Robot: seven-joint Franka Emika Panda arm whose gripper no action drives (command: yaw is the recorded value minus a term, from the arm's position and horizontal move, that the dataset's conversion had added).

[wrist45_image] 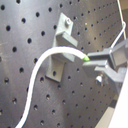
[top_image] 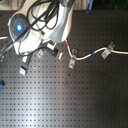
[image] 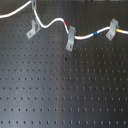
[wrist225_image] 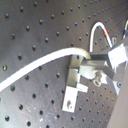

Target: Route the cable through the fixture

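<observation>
The white cable point(image: 54, 21) comes in from the first exterior view's left, dips beside the fixture point(image: 32, 29), then runs right through two more clips. The fixture is a grey forked bracket with a foot slanting diagonally. My gripper point(image: 34, 4) hangs just above it, shut on the cable. In the first wrist view the cable point(wrist45_image: 47, 62) arcs in front of the fixture point(wrist45_image: 62, 37) into my gripper point(wrist45_image: 91, 61). In the second wrist view the cable point(wrist225_image: 50, 57) crosses the top of the fixture point(wrist225_image: 75, 85) at my gripper point(wrist225_image: 92, 61). Whether it sits in the fork I cannot tell.
A narrow upright clip point(image: 70, 39) and a third clip point(image: 114, 27) hold the cable farther right, with a blue band point(image: 95, 34) between them. The black perforated board point(image: 65, 90) spreads out below. In the second exterior view the arm point(top_image: 37, 25) covers the upper left.
</observation>
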